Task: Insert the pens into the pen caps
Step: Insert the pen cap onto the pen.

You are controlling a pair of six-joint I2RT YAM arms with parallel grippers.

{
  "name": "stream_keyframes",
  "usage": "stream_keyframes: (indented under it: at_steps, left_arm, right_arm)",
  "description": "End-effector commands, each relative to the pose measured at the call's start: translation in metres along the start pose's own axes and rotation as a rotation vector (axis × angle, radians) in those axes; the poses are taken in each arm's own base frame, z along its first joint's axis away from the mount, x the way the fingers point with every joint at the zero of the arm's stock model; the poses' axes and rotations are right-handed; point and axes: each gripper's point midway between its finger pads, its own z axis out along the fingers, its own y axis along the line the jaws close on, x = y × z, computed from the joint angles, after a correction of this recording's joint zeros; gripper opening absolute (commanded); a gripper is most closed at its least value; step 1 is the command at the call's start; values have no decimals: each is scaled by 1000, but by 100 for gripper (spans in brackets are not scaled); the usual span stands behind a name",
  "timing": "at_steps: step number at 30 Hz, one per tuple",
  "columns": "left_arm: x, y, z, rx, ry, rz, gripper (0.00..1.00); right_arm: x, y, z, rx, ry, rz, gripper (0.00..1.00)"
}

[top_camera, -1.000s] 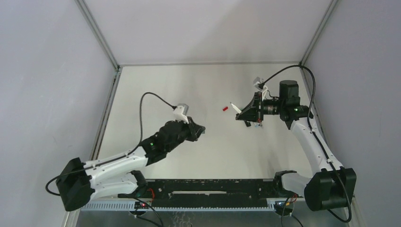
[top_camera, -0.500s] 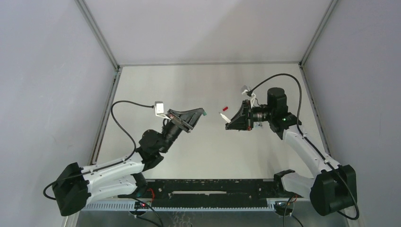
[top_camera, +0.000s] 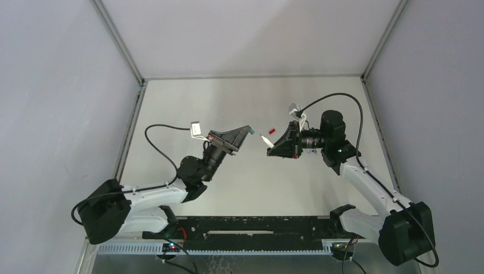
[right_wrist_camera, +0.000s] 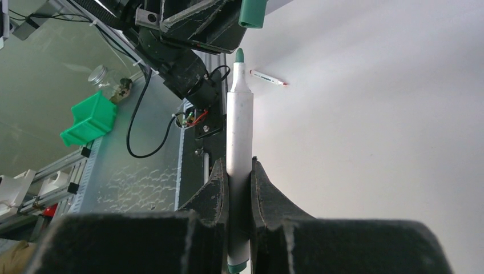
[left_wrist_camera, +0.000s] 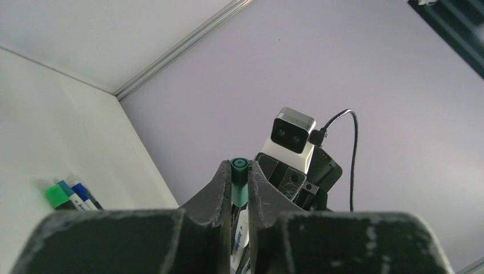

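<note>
You have the small green plastic cap (left_wrist_camera: 240, 188) pinched in the left gripper (left_wrist_camera: 238, 171) and the white green-tipped marker (right_wrist_camera: 240, 125) clamped in the right gripper (right_wrist_camera: 237, 168). Both sit mid-frame overhead, tip just short of cap and not yet inserted. A loose red cap (top_camera: 271, 131) lies nearby.

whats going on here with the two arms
The left gripper is shut on a green cap, held in the air. The right gripper is shut on a white pen with a green tip, pointed toward that cap. They are close but not yet joined. A red cap lies on the table nearby.
</note>
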Motion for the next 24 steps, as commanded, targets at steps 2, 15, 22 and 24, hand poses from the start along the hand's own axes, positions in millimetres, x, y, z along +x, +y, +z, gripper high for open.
stream_keyframes:
  at_steps: [2,15,22,24]
  left_arm:
    - [-15,-26,7,87,-66,-78,0]
    - [-5,-25,10,91,-48,-99,0]
    - [-1,-26,14,99,-37,-110,0]
    - [1,-26,14,100,-32,-116,0]
  right_arm:
    - [-8,1,4,11,-25,-31,0]
    - [-6,2,7,6,-19,-27,0]
    - [-5,4,8,-3,-15,-30,0]
    - [-5,4,9,-2,-15,-30,0]
